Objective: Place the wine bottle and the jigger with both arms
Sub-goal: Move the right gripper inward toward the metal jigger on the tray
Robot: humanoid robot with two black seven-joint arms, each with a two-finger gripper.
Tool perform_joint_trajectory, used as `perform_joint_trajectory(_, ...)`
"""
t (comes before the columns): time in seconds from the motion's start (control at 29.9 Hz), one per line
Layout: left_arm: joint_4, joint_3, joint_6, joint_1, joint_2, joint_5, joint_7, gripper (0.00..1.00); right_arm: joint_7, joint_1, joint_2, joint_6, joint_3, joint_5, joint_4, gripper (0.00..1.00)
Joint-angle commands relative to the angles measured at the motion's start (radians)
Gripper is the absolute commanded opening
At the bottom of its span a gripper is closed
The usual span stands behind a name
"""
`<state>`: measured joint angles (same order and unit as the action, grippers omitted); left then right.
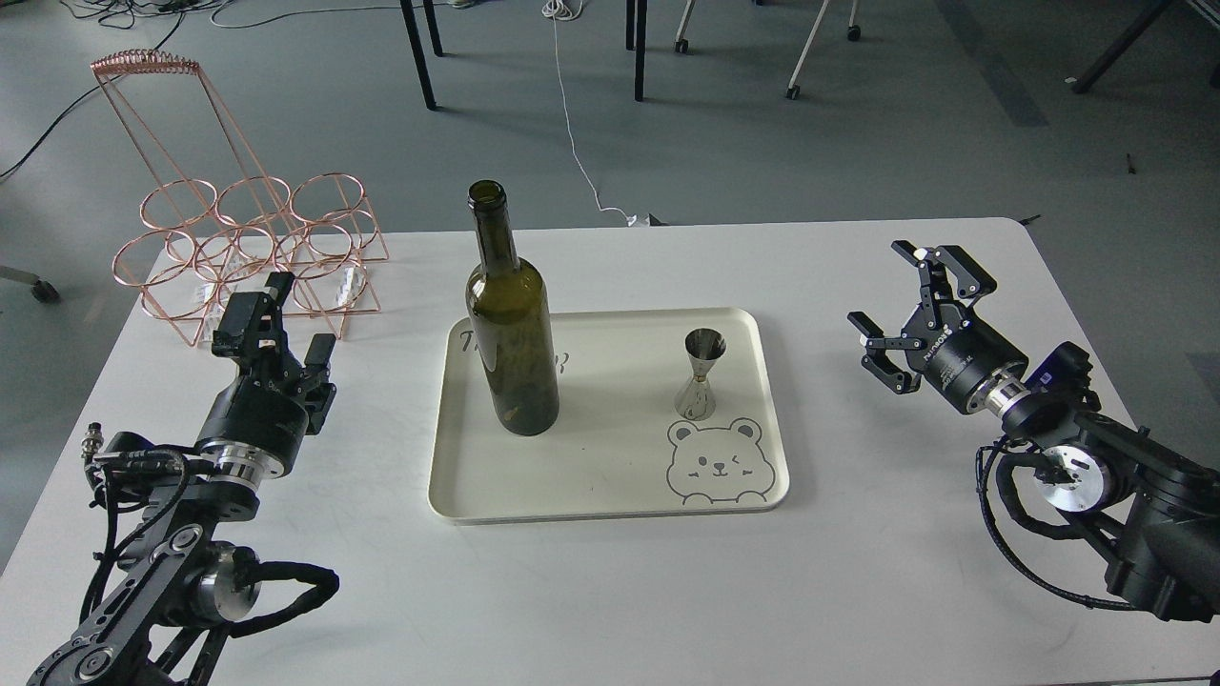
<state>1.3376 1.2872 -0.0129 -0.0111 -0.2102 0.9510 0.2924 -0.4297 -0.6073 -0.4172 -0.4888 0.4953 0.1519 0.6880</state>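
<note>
The dark olive-green wine bottle (pixel 512 324) stands upright on the left part of a cream tray (pixel 610 476). On the tray's right part, just above a printed bear face, the small shiny steel jigger (pixel 701 373) stands upright too. My left gripper (pixel 291 319) hovers over the table left of the tray, well apart from the bottle, fingers spread and holding nothing. To the right of the tray my right gripper (pixel 886 300) is also open and holding nothing, its fingers pointing toward the tray.
A copper wire bottle rack (pixel 250 250) stands at the table's back left corner, just behind my left gripper. The white table (pixel 610 591) stretches in front of the tray. Chair and table legs stand on the grey floor beyond.
</note>
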Motion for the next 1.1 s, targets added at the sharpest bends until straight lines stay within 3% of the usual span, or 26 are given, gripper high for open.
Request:
perform_joint_trajectory(0.0, 0.003, -0.009, -0.001, -0.015, 0.002, 0.002, 0.001, 0.98, -0.017, 0.001, 0.0, 0.0, 0.005, -0.002, 0.001, 0.99)
perform_joint_trajectory(0.13, 0.003, -0.009, 0.004, -0.013, 0.009, 0.0, -0.001, 0.98, -0.059, 0.001, 0.0, 0.0, 0.003, 0.0, -0.005, 0.99)
perform_joint_trajectory(0.43, 0.003, -0.011, 0.025, -0.01, 0.008, -0.001, 0.033, 0.98, -0.059, 0.0, -0.067, 0.0, 0.002, 0.0, -0.022, 0.99)
perform_joint_trajectory(0.94, 0.003, -0.009, 0.025, -0.01, 0.011, -0.001, 0.033, 0.98, -0.059, 0.033, -0.072, 0.0, 0.075, -0.026, -0.004, 0.99)
perform_joint_trajectory(1.07, 0.003, -0.011, 0.025, -0.01, 0.011, -0.001, 0.033, 0.98, -0.059, 0.044, -0.08, 0.0, 0.057, 0.062, 0.025, 0.99)
